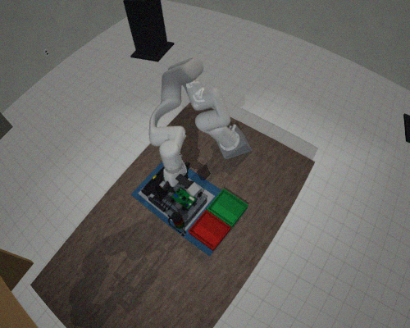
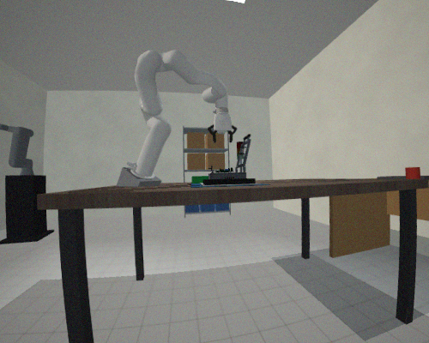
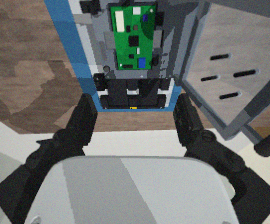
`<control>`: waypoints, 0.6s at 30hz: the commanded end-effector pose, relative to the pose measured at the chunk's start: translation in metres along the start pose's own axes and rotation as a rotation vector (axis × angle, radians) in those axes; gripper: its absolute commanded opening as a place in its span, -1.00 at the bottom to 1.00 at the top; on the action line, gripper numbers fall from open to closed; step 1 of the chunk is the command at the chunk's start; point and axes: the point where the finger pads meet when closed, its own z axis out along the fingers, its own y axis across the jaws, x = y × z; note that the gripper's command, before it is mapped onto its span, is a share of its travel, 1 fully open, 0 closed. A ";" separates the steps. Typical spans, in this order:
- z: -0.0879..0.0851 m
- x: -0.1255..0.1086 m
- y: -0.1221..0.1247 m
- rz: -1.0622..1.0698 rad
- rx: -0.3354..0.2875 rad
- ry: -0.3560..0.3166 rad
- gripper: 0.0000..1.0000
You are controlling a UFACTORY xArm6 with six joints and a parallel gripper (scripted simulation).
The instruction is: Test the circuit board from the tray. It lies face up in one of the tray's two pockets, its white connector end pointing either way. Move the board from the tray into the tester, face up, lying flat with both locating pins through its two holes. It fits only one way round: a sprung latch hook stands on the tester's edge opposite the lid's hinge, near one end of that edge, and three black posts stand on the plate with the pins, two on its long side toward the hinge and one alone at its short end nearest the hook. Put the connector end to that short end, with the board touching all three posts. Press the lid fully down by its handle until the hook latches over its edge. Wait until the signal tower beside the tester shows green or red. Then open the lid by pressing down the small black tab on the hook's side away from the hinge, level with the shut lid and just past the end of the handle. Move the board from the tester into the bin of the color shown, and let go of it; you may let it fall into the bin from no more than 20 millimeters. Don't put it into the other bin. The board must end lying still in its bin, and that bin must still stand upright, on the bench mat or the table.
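The circuit board (image 3: pixel 133 36) lies in the tester (image 3: pixel 168 70), well beyond the fingertips. The gripper (image 3: pixel 135 116) hangs above it, spread fully wide and holding nothing.

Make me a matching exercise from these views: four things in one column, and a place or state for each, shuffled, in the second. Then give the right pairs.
Column one:
1. gripper
2. circuit board
3. tester lid
4. red bin

Column two:
A. swung open, standing up on its hinge
B. beside the green bin on the blue mat
C. open and empty, raised above the tester
D. lying face up on the tester's plate

Pairs: 1-C, 2-D, 3-A, 4-B
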 end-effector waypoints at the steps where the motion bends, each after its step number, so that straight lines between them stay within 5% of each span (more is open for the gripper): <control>1: -0.034 0.000 -0.001 0.001 0.005 -0.010 1.00; 9: -0.081 0.001 -0.001 0.001 0.005 -0.010 1.00; 18: -0.089 0.001 -0.001 0.001 0.005 -0.010 1.00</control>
